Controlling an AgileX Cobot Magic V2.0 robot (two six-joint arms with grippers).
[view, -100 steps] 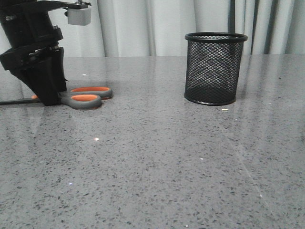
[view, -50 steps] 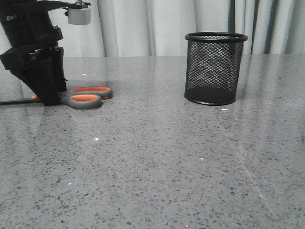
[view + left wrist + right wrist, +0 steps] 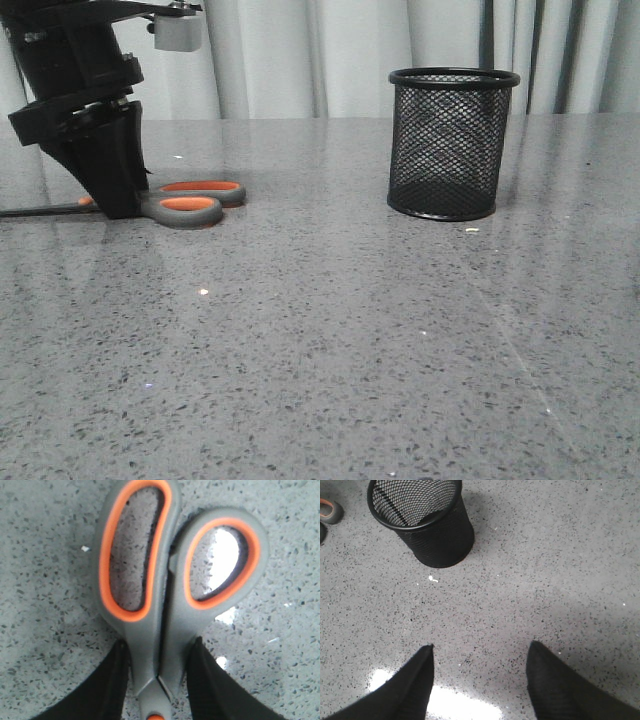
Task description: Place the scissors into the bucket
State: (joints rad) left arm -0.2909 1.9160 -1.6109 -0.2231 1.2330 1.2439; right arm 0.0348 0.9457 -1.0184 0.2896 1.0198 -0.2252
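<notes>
Speckled grey bench [image 3: 330, 340], pale curtains [image 3: 300, 55] behind. Left jaws [image 3: 159, 680] pinching scissors [image 3: 175, 580] near the pivot, loops lying flat just beyond. Right jaws [image 3: 480, 677] hanging spread over bare bench, bucket [image 3: 422, 520] standing upright well beyond them.

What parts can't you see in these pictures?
- Scissors blades: in the front view the left gripper covers them near the pivot; in the left wrist view the edge cuts them off.
- Bucket bottom inside: the right wrist view looks in at a slant, and its far rim runs off the edge.
- Right gripper: absent from the front view.
</notes>
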